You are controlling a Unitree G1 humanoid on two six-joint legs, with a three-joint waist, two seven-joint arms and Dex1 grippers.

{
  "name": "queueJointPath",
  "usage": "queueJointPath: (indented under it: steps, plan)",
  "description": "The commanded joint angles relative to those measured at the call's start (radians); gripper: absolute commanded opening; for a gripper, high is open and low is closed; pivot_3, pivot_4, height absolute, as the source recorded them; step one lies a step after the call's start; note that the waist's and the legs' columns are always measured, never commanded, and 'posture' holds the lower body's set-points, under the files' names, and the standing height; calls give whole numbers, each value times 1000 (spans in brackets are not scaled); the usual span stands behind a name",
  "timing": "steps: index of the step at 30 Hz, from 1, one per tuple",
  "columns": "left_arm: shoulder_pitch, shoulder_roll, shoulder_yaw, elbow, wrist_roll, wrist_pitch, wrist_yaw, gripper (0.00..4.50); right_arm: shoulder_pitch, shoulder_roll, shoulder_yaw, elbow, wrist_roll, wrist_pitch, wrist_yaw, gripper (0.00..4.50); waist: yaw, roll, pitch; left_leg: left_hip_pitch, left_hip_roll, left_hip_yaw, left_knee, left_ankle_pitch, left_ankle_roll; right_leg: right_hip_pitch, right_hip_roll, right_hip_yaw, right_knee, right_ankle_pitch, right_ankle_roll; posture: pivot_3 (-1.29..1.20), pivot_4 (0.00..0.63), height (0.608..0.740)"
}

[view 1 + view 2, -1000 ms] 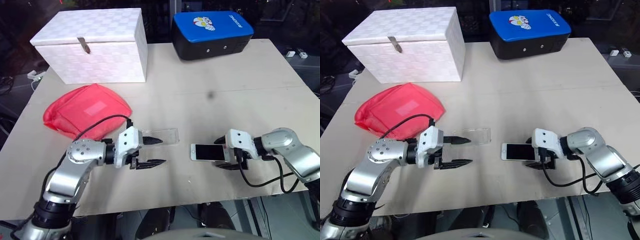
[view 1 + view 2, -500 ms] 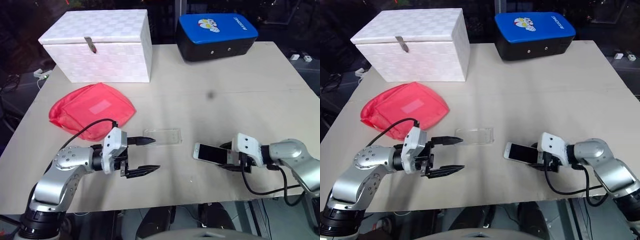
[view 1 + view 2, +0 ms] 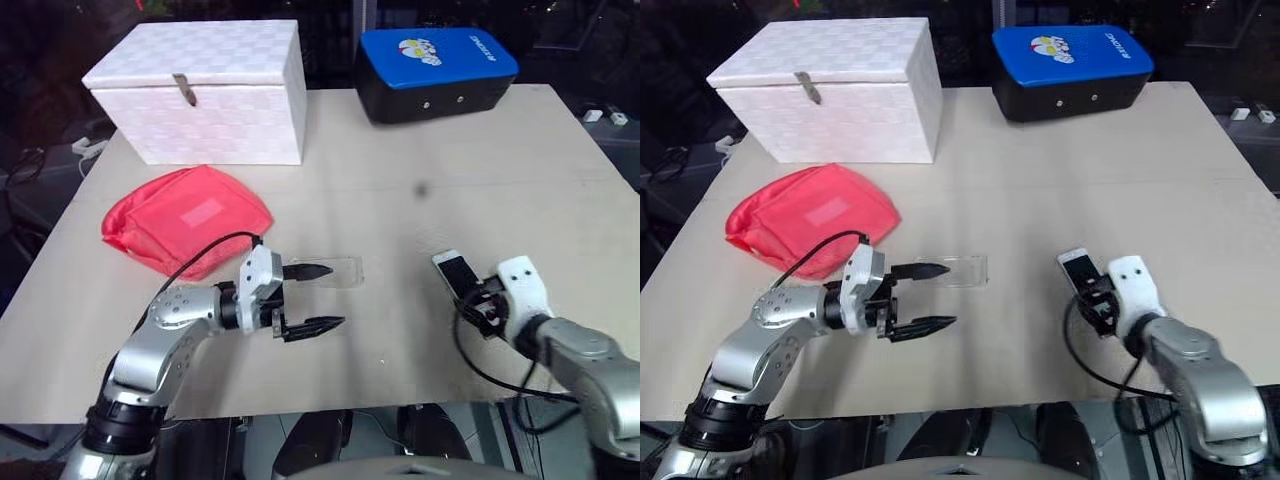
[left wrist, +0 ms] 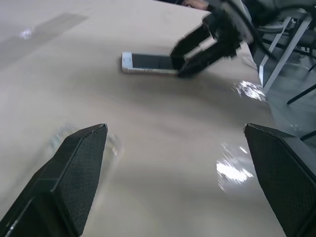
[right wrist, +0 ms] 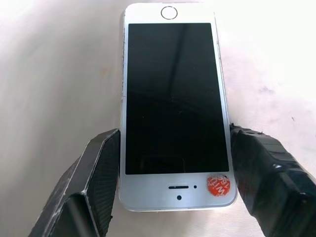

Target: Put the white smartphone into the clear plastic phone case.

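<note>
While the left tool [image 3: 318, 298] gapes wider, empty, the right tool [image 5: 173, 173] has swung the clamped white smartphone [image 5: 174, 106] lengthwise.

Beige table [image 3: 420, 150] w/ white box [image 3: 200, 95], blue case [image 3: 435, 70], red pouch [image 3: 185, 220], clear plastic phone case [image 3: 335, 271].

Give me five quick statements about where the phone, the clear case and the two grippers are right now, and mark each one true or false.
1. The right gripper has its fingers on the two long edges of the white phone. True.
2. The phone is already inside the clear case. False: the case lies apart from it, by the left gripper.
3. The left gripper is open. True.
4. The phone lies screen down. False: its black screen faces up.
5. The clear case sits on top of the red pouch. False: it lies on the table, beside the pouch.
</note>
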State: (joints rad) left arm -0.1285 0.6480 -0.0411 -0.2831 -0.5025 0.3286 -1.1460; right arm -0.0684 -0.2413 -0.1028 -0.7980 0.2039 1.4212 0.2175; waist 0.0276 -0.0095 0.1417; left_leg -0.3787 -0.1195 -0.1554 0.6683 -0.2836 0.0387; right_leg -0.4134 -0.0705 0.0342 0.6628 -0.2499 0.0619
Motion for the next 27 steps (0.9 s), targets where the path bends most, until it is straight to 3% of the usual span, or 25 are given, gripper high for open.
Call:
queueJointPath:
  steps: [1, 2, 4, 9, 13, 20, 27]
  plan:
    - [-37, 0, -18, 30, 3, -22, -35, 4500, -52, 93, 9, -18, -2, 91, -58, 3685, -19, 0, 0, 0, 0, 0, 0, 0, 0, 0, 0, 0, 0, 0, 0, 0, 150, 740]
    - [-44, 3, -19, 38, 2, -23, -43, 4500, -62, 83, 3, -33, 0, 107, -53, 4108, -21, 0, 0, 0, 0, 1, 0, 0, 0, 0, 0, 0, 0, 0, 0, 0, 150, 740]
    - [-51, 7, -14, 53, 0, -27, -54, 4500, -77, 29, -27, -73, 24, 141, -8, 4486, -26, 1, 1, 0, 0, 1, 0, 0, 0, -1, 0, 0, 0, 0, 0, 0, 150, 740]
    - [-34, 16, 2, 40, -10, -16, -54, 4500, -91, -190, -114, -103, 155, 166, 196, 4486, -33, 4, 2, -1, 0, 0, 0, 0, 0, -1, 0, -3, -1, 0, 0, 0, 150, 740]
    - [-20, 13, 15, 13, -17, -3, -27, 4500, -49, -333, -68, -28, 213, 74, 294, 4486, -36, 5, 3, -1, 0, 0, -1, 0, 0, -1, 0, -3, -1, 0, 0, 0, 150, 740]
    - [44, 17, 61, -54, -40, 26, 43, 4500, -96, -355, 101, 137, 254, -88, 363, 4486, -51, 2, 1, 1, 1, 3, -1, 0, 1, 0, 0, 2, -1, 0, 0, 0, 150, 740]
    - [107, 28, 93, -121, -60, 55, 94, 4500, -159, -311, 167, 147, 371, -146, 467, 4486, -56, 2, 1, 1, 2, 3, -1, 0, 1, 0, 1, 3, 0, 0, 0, 0, 150, 740]
